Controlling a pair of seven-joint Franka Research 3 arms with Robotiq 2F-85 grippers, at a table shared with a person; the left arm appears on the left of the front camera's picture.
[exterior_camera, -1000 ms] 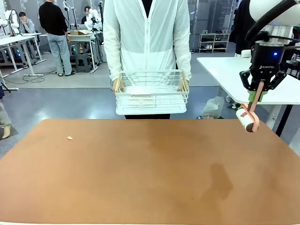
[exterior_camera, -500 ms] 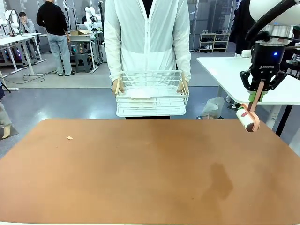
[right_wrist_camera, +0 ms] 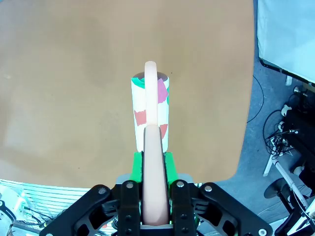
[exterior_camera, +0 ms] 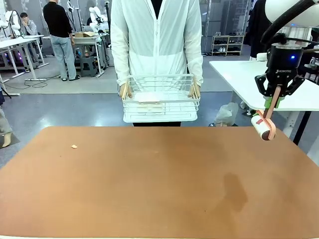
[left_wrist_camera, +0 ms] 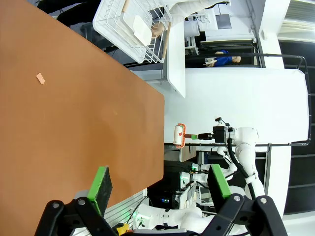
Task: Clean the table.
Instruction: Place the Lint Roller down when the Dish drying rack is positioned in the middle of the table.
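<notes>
With a scrap (exterior_camera: 74, 146) left on the counter (exterior_camera: 149, 194) across the lower frame, cleaning is judged nearly done; a roller (exterior_camera: 264, 127) is clamped aloft at right by the right tool (exterior_camera: 272, 103), while the left tool (left_wrist_camera: 161, 183) is seen open and empty.

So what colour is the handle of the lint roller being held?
The white lint roller's slim handle is pale peach-pink; clearest in the right wrist view.
</notes>
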